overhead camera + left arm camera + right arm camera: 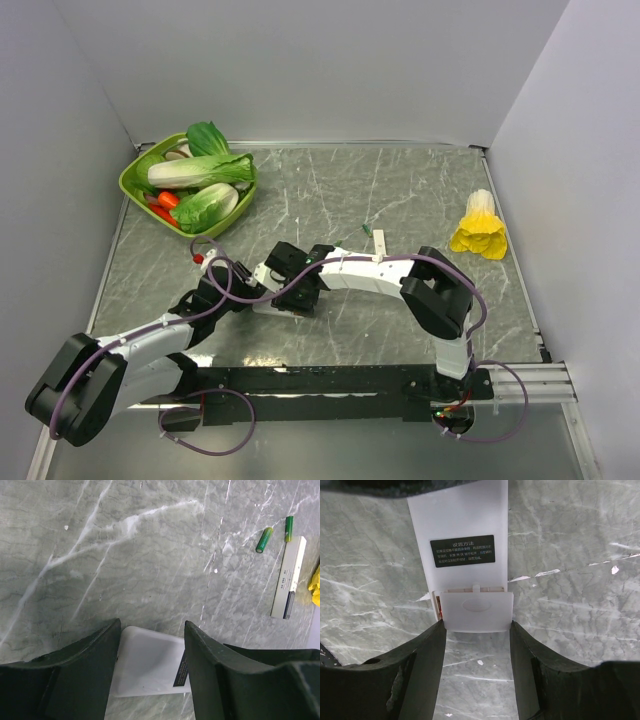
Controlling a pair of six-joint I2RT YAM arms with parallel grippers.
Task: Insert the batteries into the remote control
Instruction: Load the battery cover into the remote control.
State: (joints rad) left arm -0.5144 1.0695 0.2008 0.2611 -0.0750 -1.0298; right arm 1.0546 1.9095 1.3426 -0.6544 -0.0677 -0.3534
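Two robot arms meet over a grey marbled table [400,190], with the remote control [462,520] between them just left of centre, a little way out from the arm bases. It lies back up, its plain white back showing a dark label with pale print.

From the near left, the left gripper [152,627] stands part open over one end of the handset, one dark finger off its short end and the other over its back. From the right, the right gripper [477,624] is closed on the opposite end. Its fingertips [437,630] touch the two corners of the battery cover [477,611]. The cover sits slightly out of place, leaving a thin gap along the compartment's edge.

A sliver of orange-red shows at the left of that gap. Whether it belongs to a battery cannot be told.

Farther out, a narrow white-and-black bar [289,577] lies flat on the table. Two small green batteries [264,539] lie just past its far end, one almost touching it.

A yellow-and-white toy vegetable [480,228] lies well apart at the far right. In the far left corner, a green basket [130,180] holds toy cabbages and some orange-red pieces.
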